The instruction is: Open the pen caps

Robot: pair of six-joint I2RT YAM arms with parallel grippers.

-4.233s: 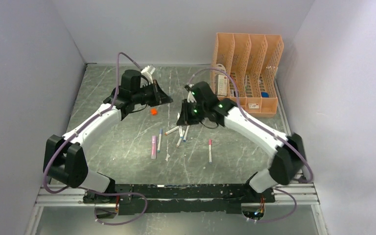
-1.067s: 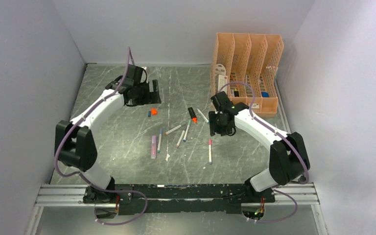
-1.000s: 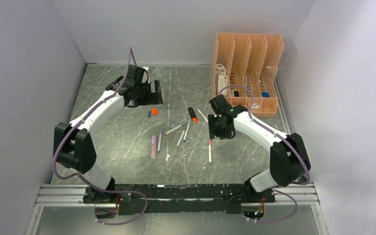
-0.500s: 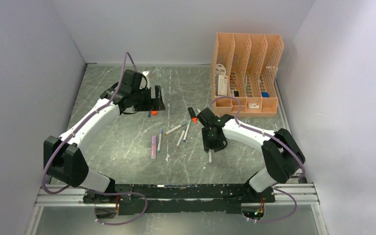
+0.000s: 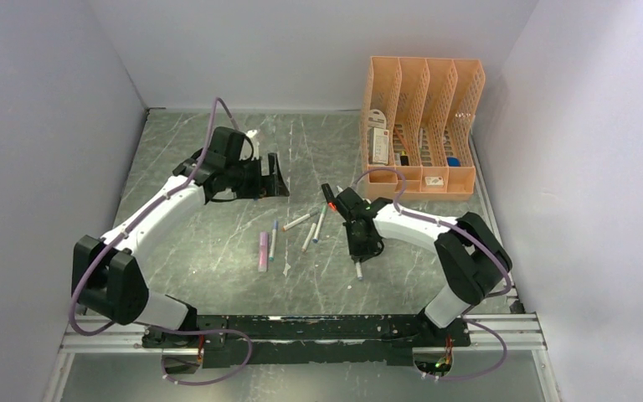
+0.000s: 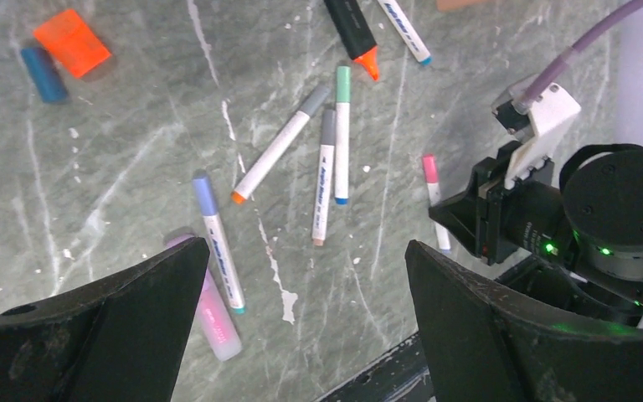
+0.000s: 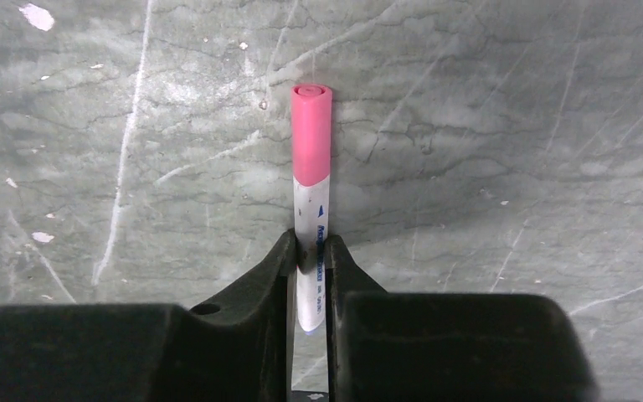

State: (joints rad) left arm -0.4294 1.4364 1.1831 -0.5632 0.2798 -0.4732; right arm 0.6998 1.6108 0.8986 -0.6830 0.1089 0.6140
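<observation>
I count on the surface: pens 8 | loose caps 2 | orange file rack 1

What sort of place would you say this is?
Probably a robot test cell in a lab: a marbled grey tabletop boxed in by plain pale walls, two robot arms on an aluminium rail, with pens and an orange desk organiser as props.

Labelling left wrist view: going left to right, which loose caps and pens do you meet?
blue cap → orange cap → purple-capped pen → orange-tipped pen → green-capped pen → pink-capped pen
</observation>
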